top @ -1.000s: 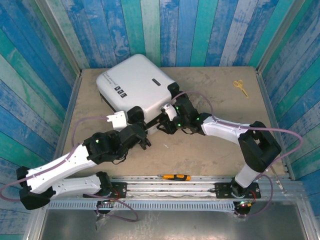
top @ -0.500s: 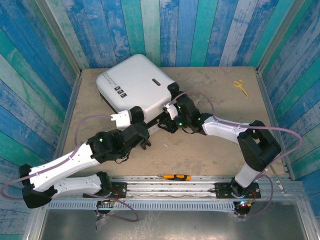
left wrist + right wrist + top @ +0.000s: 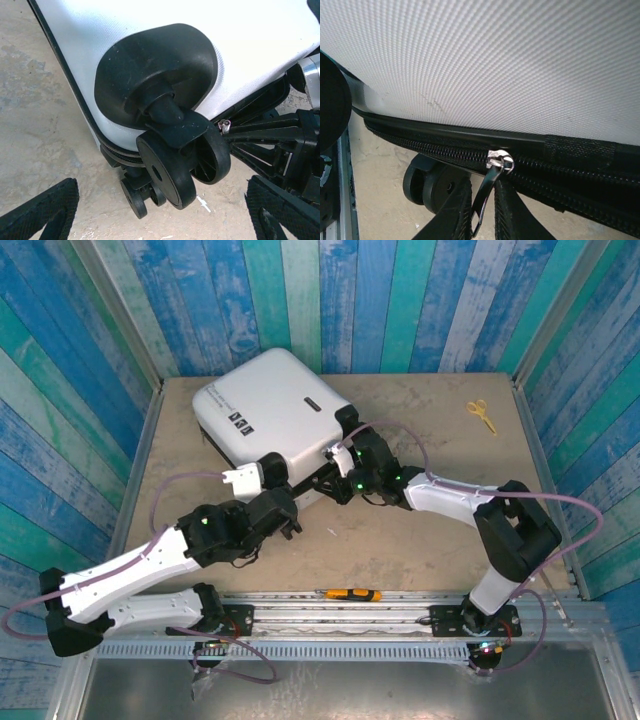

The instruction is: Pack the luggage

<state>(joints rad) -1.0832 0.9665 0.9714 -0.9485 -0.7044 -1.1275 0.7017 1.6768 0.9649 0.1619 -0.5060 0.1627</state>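
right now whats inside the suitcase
Nothing inside shows: the suitcase lies lid down, its white shell covering any contents. At its near edge the zipper pull sits between the fingers of the right gripper.

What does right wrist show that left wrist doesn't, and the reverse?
Right wrist: a close view of the zipper pull hanging between the fingers of the right gripper, contact unclear, with the zipper teeth running under the black trim.
Left wrist: the corner caster and its black housing, with the left gripper open on either side.
Both: the white shell of the luggage, black wheels and the tabletop.
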